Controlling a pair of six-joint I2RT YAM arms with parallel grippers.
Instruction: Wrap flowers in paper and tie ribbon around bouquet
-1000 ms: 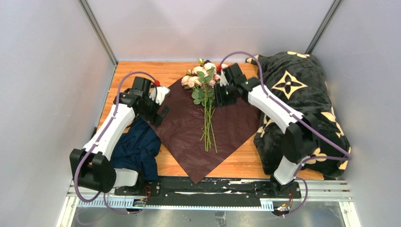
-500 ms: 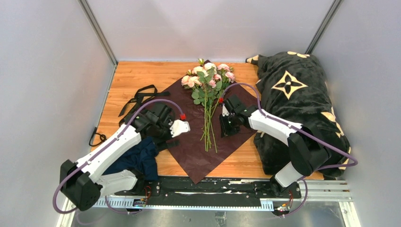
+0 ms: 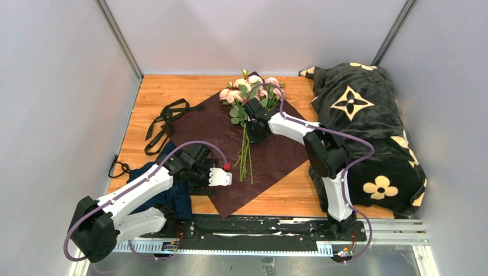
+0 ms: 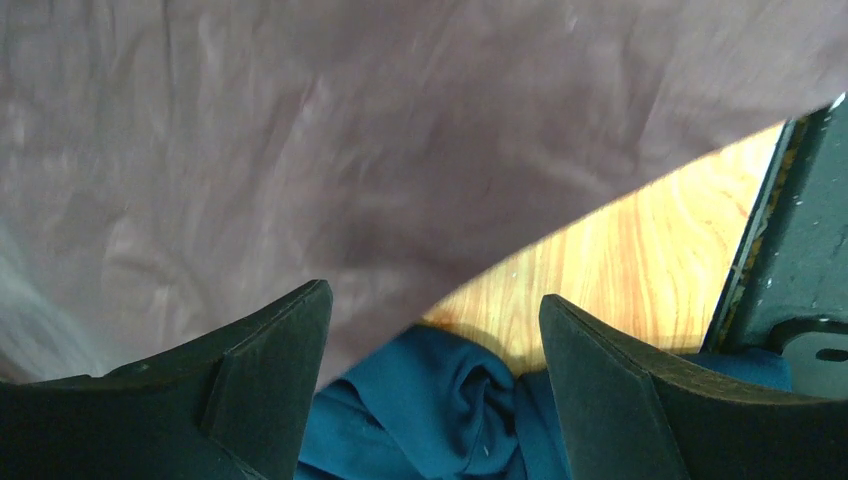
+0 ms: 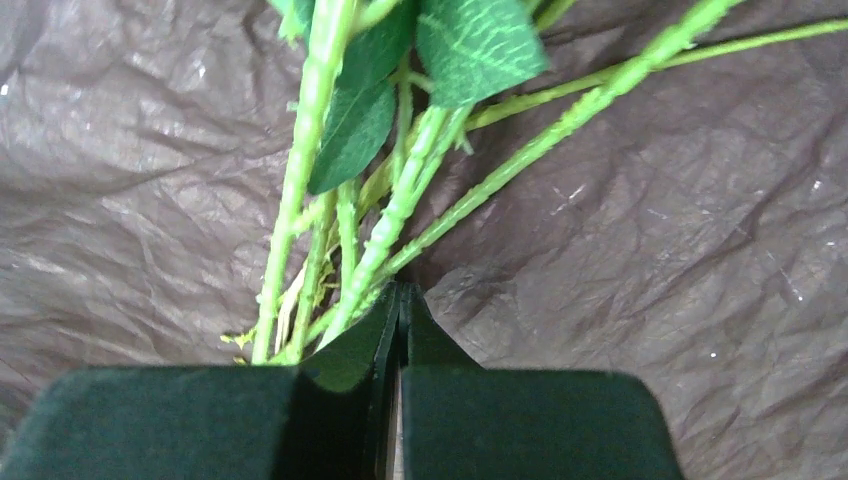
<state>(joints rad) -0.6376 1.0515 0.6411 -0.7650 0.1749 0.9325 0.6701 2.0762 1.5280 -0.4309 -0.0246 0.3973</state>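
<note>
The flowers [image 3: 248, 95], pale pink roses with green leaves, lie on the dark red paper [image 3: 276, 152], and their stems [image 5: 385, 230] run toward the near edge. My right gripper [image 3: 253, 132] [image 5: 400, 295] is shut, with its tips right against the stems' right side. No stem shows between its jaws. My left gripper [image 3: 204, 183] [image 4: 435, 320] stands open over the paper's near-left edge [image 4: 400, 150], nothing between its fingers. The black ribbon [image 3: 167, 118] lies loose on the wood at the left.
A navy blue cloth [image 3: 167, 192] [image 4: 440, 410] is bunched under the left arm beside the paper. A black blanket with cream flowers [image 3: 368, 132] fills the right side. A black rail [image 3: 253, 227] [image 4: 790, 250] runs along the near edge. Grey walls enclose the table.
My right gripper moved left to the stems and shut. The stems' lower ends swung left. My left arm came down to the paper's near-left edge, uncovering the ribbon.
</note>
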